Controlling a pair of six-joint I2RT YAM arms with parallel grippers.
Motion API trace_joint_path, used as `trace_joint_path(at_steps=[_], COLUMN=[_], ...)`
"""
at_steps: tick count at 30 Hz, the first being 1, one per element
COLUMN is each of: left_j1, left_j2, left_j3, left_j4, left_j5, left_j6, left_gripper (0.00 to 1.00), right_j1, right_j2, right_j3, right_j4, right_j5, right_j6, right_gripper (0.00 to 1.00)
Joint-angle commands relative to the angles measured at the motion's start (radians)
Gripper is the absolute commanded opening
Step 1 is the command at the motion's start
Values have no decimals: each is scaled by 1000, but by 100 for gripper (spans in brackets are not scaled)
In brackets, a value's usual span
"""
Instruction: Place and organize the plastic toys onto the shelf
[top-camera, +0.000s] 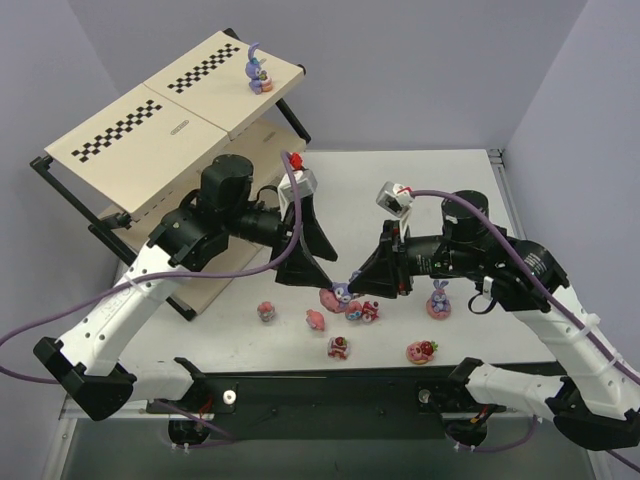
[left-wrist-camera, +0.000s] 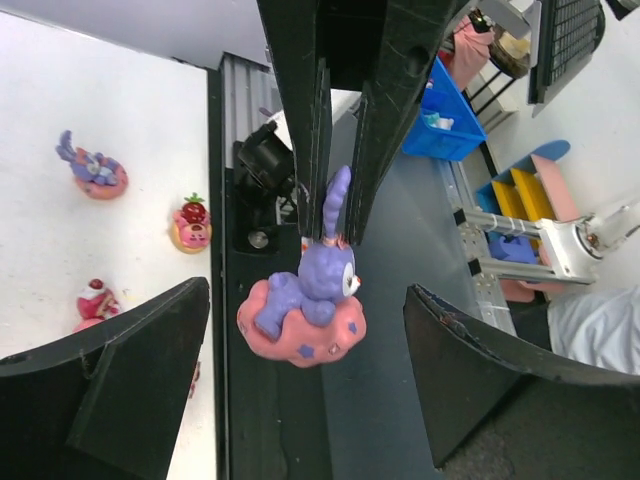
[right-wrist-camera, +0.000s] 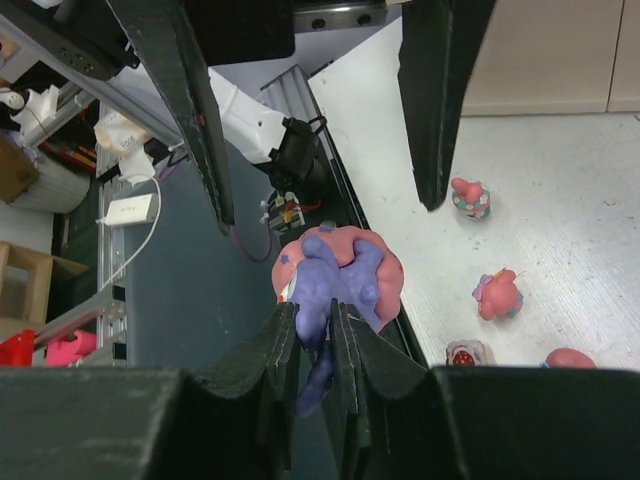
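Two black fingers (right-wrist-camera: 262, 365) of the right gripper (right-wrist-camera: 315, 335) are pinched tight on the long ears of a purple bunny (right-wrist-camera: 335, 272), and the bunny with its pink donut base hangs from that pinch. The wrist views show the table's front rail and the floor behind it, so it looks lifted off the surface.

On either side of it stand the fingers of the left gripper (top-camera: 313, 272), spread wide and touching nothing. From the left wrist, the bunny sits in the middle of the gap with free space on both sides. The two grippers meet tip to tip over the front middle of the white table (top-camera: 450, 190).

Around them on the table lie the loose toys. A second bunny (top-camera: 438, 300) on a pink base stands just right of the right gripper. A small red-and-pink figure (top-camera: 370, 310) sits close under the held toy. A strawberry-topped figure (top-camera: 422, 350) and a dark red figure (top-camera: 338, 347) lie nearer the front edge. A pink figure (top-camera: 316, 320) and a small pale figure (top-camera: 267, 312) lie to the left.

At the far left stands the slanted shelf (top-camera: 120, 160). A third bunny (top-camera: 258, 72) is upright on its top board near the far right corner, beside a checker strip (top-camera: 205, 68).
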Motion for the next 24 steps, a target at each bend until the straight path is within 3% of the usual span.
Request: trace_joint_path(at_steps=[1,16,20,24], left_j1=[-39,-97,-108,-111], left_j2=[4,1,15,24], left_j3=[-16,-62,-62,-56], left_j4=[34,-125,-148,-171], left_j5=[1,28,17,16], left_j6=[-34,49,72,87], left_gripper=[86,67,57,56], right_j1=[61,127,135,144], right_j2=[40,98,109,117], right_j3=[56,110,117,121], right_j4=[-10,-44,-56,-63], right_j5=[46,77,86,98], right_j6=[-30,-51,-58,-70], right_gripper=[0,0,0,0])
